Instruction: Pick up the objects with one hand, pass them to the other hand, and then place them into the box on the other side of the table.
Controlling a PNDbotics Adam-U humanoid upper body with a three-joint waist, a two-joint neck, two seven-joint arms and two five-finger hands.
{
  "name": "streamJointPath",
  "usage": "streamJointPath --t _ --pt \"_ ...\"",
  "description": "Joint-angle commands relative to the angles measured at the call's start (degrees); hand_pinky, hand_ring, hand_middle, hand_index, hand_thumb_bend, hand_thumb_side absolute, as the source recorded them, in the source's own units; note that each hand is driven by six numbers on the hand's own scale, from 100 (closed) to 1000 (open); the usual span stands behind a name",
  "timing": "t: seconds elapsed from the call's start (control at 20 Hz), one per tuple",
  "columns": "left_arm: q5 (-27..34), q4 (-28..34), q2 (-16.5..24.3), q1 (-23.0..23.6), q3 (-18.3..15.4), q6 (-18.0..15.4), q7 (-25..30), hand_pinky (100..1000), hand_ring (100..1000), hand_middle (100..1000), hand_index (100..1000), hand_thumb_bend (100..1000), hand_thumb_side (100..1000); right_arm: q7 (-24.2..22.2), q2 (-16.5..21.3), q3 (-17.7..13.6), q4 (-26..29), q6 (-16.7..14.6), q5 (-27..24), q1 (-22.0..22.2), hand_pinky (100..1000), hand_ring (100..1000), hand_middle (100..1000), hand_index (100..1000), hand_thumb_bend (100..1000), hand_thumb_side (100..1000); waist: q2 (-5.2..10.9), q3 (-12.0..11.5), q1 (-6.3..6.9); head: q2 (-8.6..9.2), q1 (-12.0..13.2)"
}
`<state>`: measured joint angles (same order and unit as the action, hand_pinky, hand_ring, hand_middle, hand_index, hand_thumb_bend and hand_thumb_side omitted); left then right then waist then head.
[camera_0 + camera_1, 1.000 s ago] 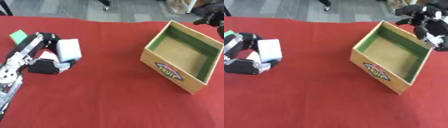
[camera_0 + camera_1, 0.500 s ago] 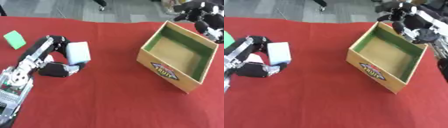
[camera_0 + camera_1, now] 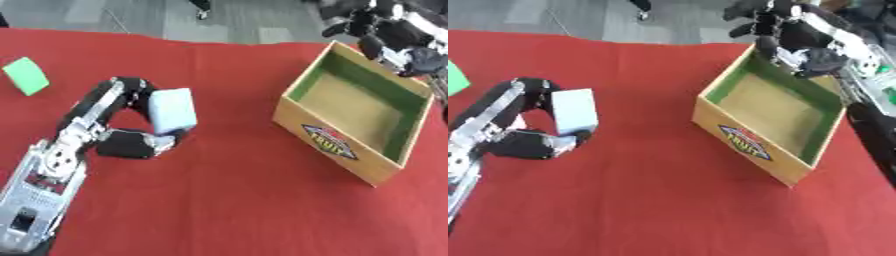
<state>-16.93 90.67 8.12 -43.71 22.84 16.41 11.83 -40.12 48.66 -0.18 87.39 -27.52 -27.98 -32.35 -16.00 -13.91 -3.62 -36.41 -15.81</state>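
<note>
The left hand had its fingers and thumb curled round a pale blue block, pinching it between the upper fingers and the thumb below, over the left part of the red worktop. The block stood nearly upright in the grasp, its broad face turned toward the camera; it was lifted clear of the cloth. Well apart, on the far right, the right hand hung over the far rim of the open wooden box, its fingers loosely spread and holding nothing. The box was empty inside, green along its inner walls, with a printed label on the near side. A green block lay on the worktop near the left edge, untouched.

The step in hand appeared to be the carry toward the handover, with most of the task still ahead. To do it well, the left hand would probably need to bring the block toward the middle with one end left free of its fingers, so that the right hand has bare surface to take. The right hand would have to come away from the box to meet it, and should close on the block before the left lets go. The release into the box is best made low, inside the walls.
</note>
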Motion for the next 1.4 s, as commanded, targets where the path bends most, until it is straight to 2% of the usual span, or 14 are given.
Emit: streamJointPath --t 0.05,0.45,0.75,1.4 --pt "-0.2 0.1 -1.5 -1.6 0.6 -0.9 -0.3 657 462 347 452 100 100 -2.3 1.4 -0.2 -0.7 -2.5 1.3 -1.3 864 1000 854 923 100 370 0.87 -0.1 0.00 -0.14 -1.0" --pt "-0.3 0.8 -4.4 -1.3 1.9 -3.8 -2.7 650 444 339 457 100 100 -2.4 0.7 0.3 -1.8 -4.6 4.0 -1.8 868 1000 861 928 100 333 0.75 -0.1 0.00 -0.06 -2.9" --pt "1.0 -0.7 -6.6 -1.5 2.9 -4.9 -4.0 646 443 337 458 100 100 -3.3 0.1 0.9 -2.3 -5.3 5.6 -2.3 872 1000 867 934 100 307 0.76 -0.1 0.07 -0.84 -4.5" --pt "2.0 -3.9 -10.4 -2.2 2.8 -6.2 -6.2 639 440 336 461 100 100 -6.2 -1.5 1.4 -2.8 -7.0 8.5 -3.1 885 1000 890 958 100 264 0.69 -0.4 -0.07 -0.69 -4.6"
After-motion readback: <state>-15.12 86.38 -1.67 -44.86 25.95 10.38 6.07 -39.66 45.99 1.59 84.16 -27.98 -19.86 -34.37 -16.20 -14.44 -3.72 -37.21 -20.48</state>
